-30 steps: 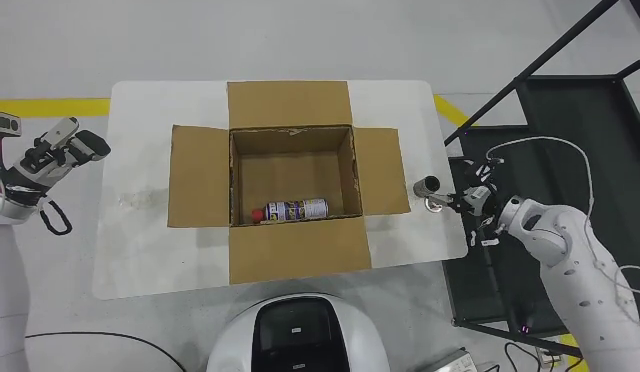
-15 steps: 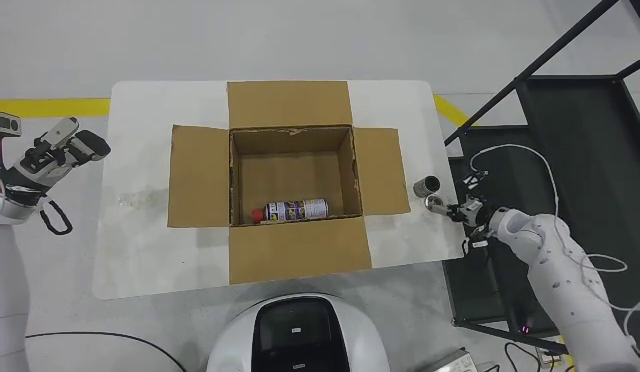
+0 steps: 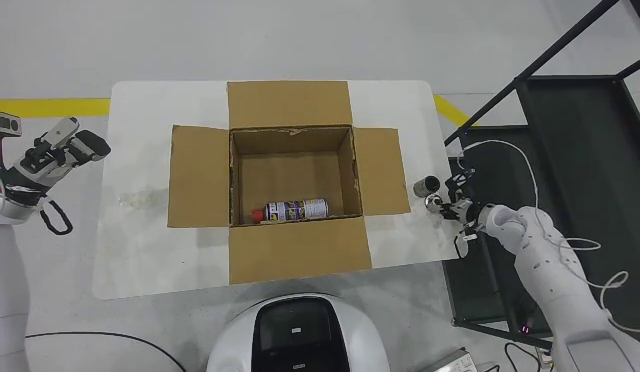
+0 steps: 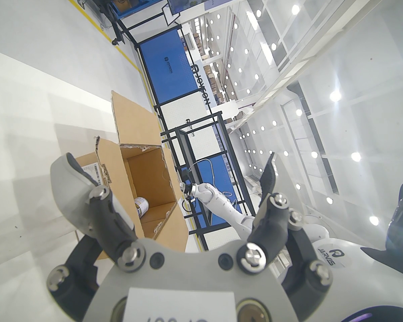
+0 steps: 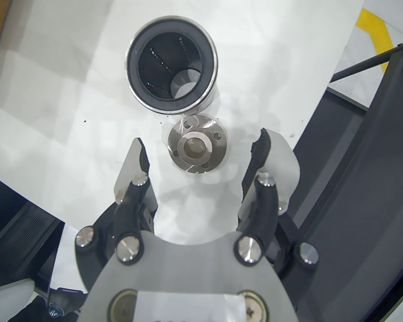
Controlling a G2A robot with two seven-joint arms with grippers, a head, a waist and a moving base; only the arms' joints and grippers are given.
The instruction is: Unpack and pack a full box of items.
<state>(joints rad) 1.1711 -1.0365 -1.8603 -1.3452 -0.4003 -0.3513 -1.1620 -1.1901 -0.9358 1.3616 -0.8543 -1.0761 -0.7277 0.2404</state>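
Here the right claw (image 5: pixel 201 139) hangs spread, apparently just above the flange (image 5: pixel 197 148), left claw (image 4: pixel 168 164) likewise spread.

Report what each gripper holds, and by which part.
Nothing. The right gripper is open, fingers clear of the round steel flange; the left gripper is open and empty.

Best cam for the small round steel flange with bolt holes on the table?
Right wrist view: the small round steel flange sits face-on and close, bolt holes and centre bore clear. Top view shows it as a tiny grey speck near the white table's right edge. Left wrist view: too distant to make out.
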